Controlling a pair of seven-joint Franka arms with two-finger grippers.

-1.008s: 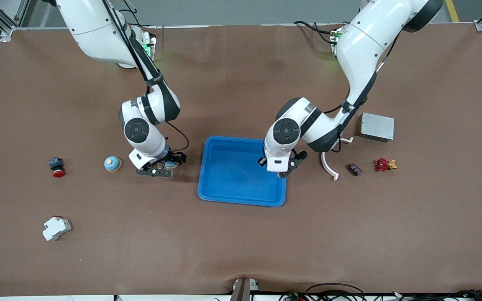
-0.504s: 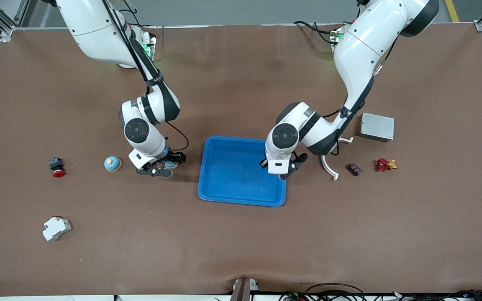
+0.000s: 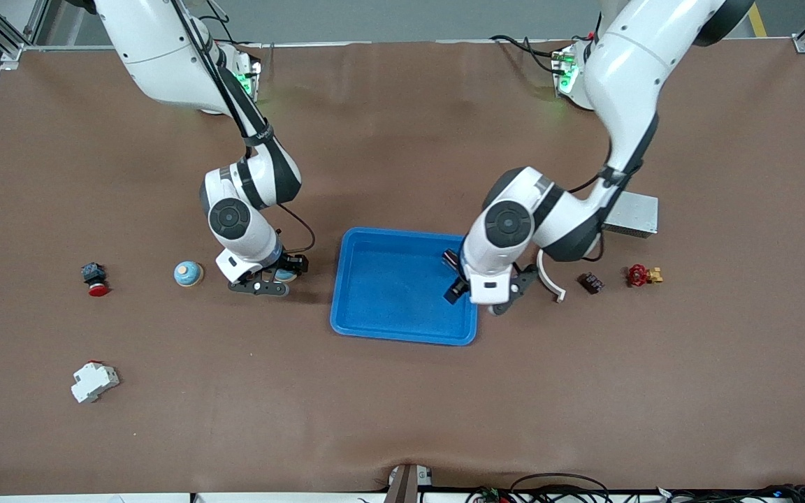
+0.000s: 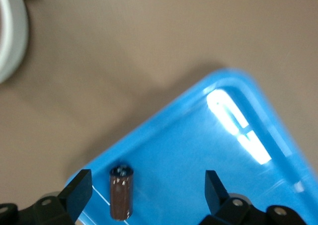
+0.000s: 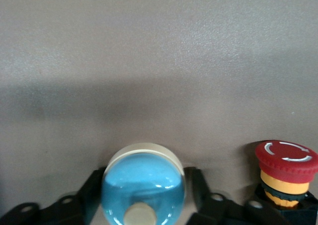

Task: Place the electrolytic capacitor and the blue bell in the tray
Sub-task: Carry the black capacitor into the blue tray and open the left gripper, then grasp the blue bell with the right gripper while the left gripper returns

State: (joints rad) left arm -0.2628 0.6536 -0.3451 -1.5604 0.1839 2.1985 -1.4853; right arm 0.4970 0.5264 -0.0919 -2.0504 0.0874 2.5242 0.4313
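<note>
The brown table (image 3: 402, 419) takes up the whole scene, and on it sits the bright-blue tray (image 3: 402, 338), shallow, rounded at the corners, with a raised rim. The left gripper (image 4: 146, 189) hangs over the tray's corner at the left arm's end, fingers spread wide and gripping nothing. The right gripper (image 3: 257, 285) is low over the table at the blue bell (image 3: 188, 273), fingers parted. In the right wrist view they frame the bell, and the front view shows it partly hidden by the gripper.

Toward the left arm's end there's a grey metal box (image 3: 639, 213), partly under the arm, and a white curved strip (image 3: 550, 279). A white breaker-like block (image 3: 93, 381) lies nearest the front camera at the right arm's end.

The bell is a glossy sky-blue dome on a cream base with a cream knob. Beside it stands a red emergency push button (image 3: 95, 279). A red valve with a yellow fitting (image 3: 643, 275) and a small dark block (image 3: 590, 282) lie near the strip.

Smallest is the electrolytic capacitor (image 4: 121, 192), a dark brown cylinder with a metal-ringed end, resting inside the tray near that corner.
</note>
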